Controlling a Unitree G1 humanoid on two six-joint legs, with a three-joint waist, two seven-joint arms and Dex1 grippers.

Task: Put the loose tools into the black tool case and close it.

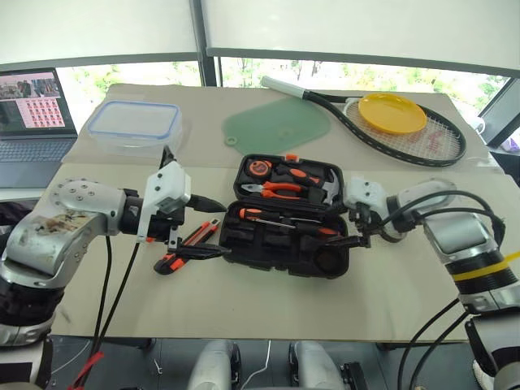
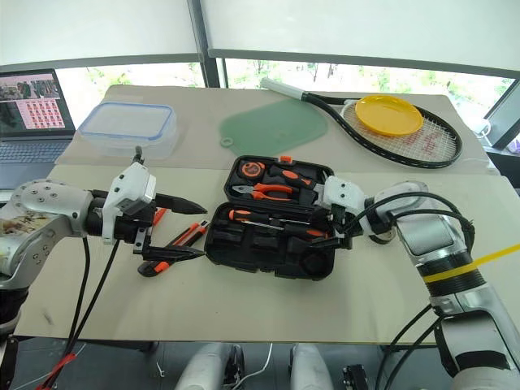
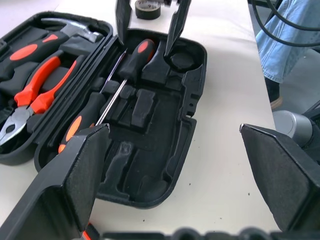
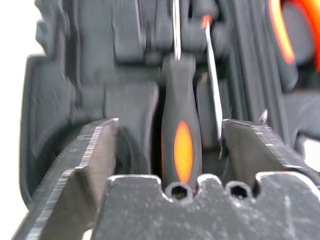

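Black tool case (image 1: 288, 215) lies open mid-surface, black-and-orange screwdriver (image 4: 181, 150) seated in front half; utility knife (image 1: 195, 237) loose just off case's left side. Right end effector (image 1: 355, 229) over case's right end, fingers apart, empty. Left end effector (image 1: 213, 227) beside case's left edge, fingers apart, empty

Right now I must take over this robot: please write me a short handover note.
Left gripper: open, empty, beside the case.
Right gripper: open, above a black-and-orange-handled screwdriver lying in the open black moulded plastic tool case.
Done: two screwdrivers in the case's near half.
Left: black-and-orange utility knife and another tool on the table by the left gripper; small dark tape roll on the table beyond the case. Then close the case.
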